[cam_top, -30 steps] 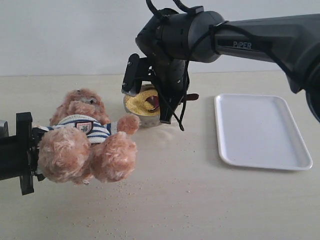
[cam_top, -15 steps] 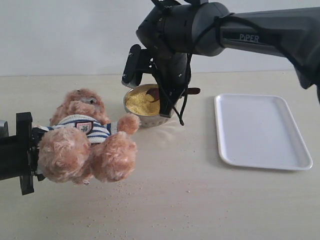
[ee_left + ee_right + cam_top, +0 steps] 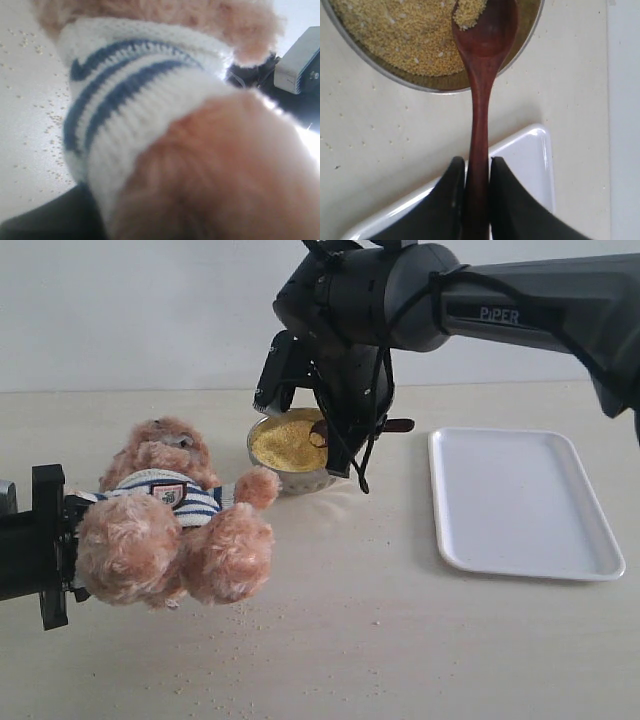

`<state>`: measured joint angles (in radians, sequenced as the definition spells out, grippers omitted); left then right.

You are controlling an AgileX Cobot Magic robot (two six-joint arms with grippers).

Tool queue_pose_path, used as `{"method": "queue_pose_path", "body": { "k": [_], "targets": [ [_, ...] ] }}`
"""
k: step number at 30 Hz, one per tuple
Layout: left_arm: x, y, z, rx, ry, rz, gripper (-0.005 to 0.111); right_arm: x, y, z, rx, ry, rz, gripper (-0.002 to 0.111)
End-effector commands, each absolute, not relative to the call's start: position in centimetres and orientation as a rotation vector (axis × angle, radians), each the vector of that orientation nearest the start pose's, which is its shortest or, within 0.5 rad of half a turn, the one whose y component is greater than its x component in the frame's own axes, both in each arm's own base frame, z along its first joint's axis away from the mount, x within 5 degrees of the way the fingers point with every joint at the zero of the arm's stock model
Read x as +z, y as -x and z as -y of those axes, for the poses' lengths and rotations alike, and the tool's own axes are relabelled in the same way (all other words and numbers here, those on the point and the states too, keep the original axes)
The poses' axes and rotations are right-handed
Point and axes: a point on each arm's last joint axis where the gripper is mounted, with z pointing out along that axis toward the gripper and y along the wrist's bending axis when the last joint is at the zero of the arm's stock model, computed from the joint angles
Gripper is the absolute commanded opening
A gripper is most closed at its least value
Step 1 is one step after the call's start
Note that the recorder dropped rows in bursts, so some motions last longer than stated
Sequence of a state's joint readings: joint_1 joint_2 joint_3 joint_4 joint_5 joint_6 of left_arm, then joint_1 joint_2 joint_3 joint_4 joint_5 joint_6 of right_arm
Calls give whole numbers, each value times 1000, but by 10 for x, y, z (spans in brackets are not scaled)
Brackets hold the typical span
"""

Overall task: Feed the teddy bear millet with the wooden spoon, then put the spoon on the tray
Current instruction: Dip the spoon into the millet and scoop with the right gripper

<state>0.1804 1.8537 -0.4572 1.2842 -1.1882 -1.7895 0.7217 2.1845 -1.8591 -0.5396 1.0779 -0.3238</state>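
wooden spoon (image 3: 481,100): handle clamped between the fingers of the right gripper (image 3: 476,166); oval end held over the millet (image 3: 400,35) in the steel bowl (image 3: 420,86), a few grains carried. teddy bear (image 3: 165,525): held in the jaws of the left gripper (image 3: 60,540), off the table. tray (image 3: 520,500): laid near the bowl, on the right arm's side.

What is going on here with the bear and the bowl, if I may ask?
The right arm has its jaws closed on the handle of the wooden spoon. The spoon's bowl is over the steel bowl of millet, with a few grains on its tip. The left arm holds the teddy bear in its jaws at the left side of the table. The bear has not been fed yet, and the tray to the right has nothing on it.
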Motion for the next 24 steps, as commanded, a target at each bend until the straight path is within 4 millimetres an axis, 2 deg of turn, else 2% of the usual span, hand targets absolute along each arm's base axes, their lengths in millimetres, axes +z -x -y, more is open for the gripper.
{"method": "queue_pose_path", "body": {
  "k": [1, 5, 8, 11, 14, 17, 24],
  "targets": [
    [126, -246, 39, -1642, 554, -2163, 5, 223, -379, -275, -630, 1532, -2251, 0],
    [126, -246, 39, -1642, 554, -2163, 5, 223, -378, -275, -637, 1541, -2255, 0],
    [126, -247, 39, -1641, 557, -2160, 5, 226, -378, -276, -607, 1465, -2270, 0],
    [126, -247, 39, -1641, 557, -2160, 5, 226, -378, -275, -622, 1489, -2272, 0],
    [126, -247, 39, -1640, 565, -2154, 5, 228, -377, -275, -591, 1407, -2305, 0],
    [126, -247, 39, -1639, 567, -2152, 5, 226, -377, -276, -582, 1412, -2313, 0],
    [126, -247, 39, -1633, 548, -2154, 5, 225, -370, -285, -356, 1363, -2380, 0]
  ]
}}
